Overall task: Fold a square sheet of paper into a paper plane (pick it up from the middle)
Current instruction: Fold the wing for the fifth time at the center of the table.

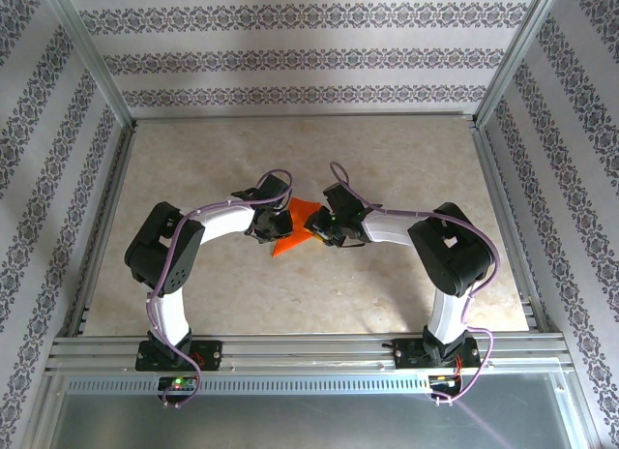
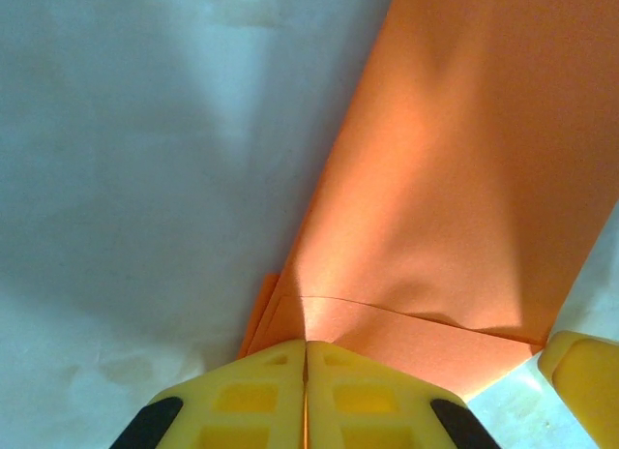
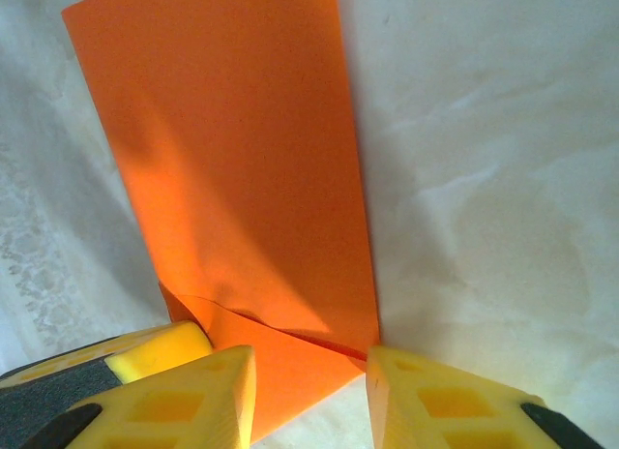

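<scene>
Orange-red sheet of paper (image 2: pixel 455 178) pinched by left pincer (image 2: pixel 306 350); right pincer (image 3: pixel 309 364) spread.

The white-and-black jointed left arm (image 1: pixel 172 275) and right arm (image 1: pixel 447 275) are bending inward at the elbows; the yellow-fingered left gripper (image 2: pixel 306 362) is pinching a thin orange-red sheet of paper (image 2: pixel 464 178); the yellow-fingered right gripper (image 3: pixel 309 381) is holding its jaws apart.
</scene>
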`<state>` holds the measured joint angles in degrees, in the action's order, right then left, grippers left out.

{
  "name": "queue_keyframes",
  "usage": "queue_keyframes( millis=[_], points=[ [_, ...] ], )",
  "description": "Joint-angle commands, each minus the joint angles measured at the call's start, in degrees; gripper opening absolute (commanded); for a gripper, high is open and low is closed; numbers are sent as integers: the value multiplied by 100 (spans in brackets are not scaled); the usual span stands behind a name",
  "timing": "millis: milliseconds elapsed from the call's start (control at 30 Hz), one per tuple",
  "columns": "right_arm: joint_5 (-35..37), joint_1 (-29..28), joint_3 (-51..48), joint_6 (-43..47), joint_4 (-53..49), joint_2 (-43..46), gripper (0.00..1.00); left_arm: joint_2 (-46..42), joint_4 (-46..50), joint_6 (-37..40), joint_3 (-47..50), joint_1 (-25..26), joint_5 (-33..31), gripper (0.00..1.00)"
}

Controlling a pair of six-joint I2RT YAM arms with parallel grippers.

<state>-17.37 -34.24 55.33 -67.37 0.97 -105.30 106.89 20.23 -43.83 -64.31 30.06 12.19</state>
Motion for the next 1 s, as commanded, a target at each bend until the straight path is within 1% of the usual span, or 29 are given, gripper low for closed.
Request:
queue_keyframes(
  millis=[0, 233, 433, 533, 967],
  points=[
    [156, 58, -71, -8, -207, 88, 36, 218, 130, -46, 145, 54, -176, 8],
    [275, 91, -155, 9, -276, 187, 37, 223, 148, -53, 139, 52, -208, 8],
    [-186, 76, 38, 77, -1, -78, 35, 220, 148, -41, 126, 58, -181, 8],
    [-386, 75, 4, 31, 310, -131, 33, 224, 152, -44, 125, 55, -172, 8],
    [-658, 76, -173, -186, 879, -143, 27, 185, 192, -29, 87, 52, -221, 8]
  ],
)
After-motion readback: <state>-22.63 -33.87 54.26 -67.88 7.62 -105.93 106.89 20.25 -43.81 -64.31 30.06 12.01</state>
